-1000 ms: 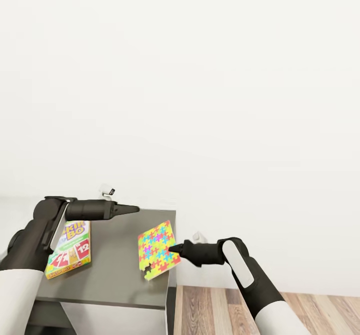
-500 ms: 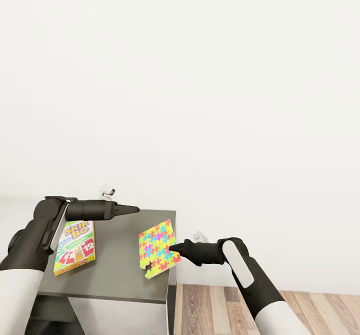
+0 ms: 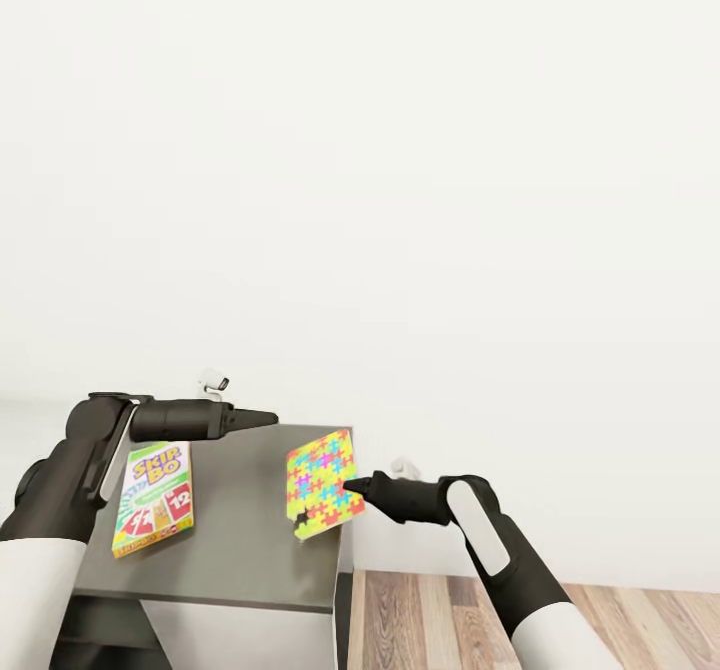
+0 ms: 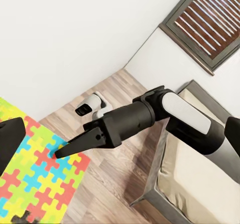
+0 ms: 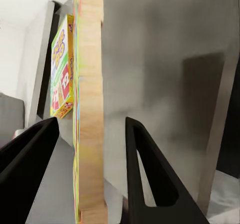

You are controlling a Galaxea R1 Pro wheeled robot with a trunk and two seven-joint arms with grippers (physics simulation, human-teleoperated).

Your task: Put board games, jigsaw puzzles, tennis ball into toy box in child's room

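A yellow jigsaw puzzle (image 3: 320,470) with many-coloured pieces hangs tilted above the right end of the dark grey table (image 3: 240,550). My right gripper (image 3: 348,486) is shut on the puzzle's right edge. In the right wrist view the slab's wooden edge (image 5: 90,108) runs between the two fingers (image 5: 35,144). A pale, green-edged board game (image 3: 155,498) lies flat on the table's left part, below my left gripper (image 3: 272,417). That gripper hovers open and holds nothing. The left wrist view looks across the puzzle (image 4: 30,179) at the right gripper (image 4: 60,153).
The table's right edge (image 3: 345,550) drops to a wood floor (image 3: 520,620). A plain white wall stands close behind. The left wrist view shows the beige bed (image 4: 200,184) and a shuttered window (image 4: 210,23) beyond my right arm.
The view has shifted a little. My right gripper has risen slightly and the puzzle has come up with it, turned more upright. The left arm has stayed in place.
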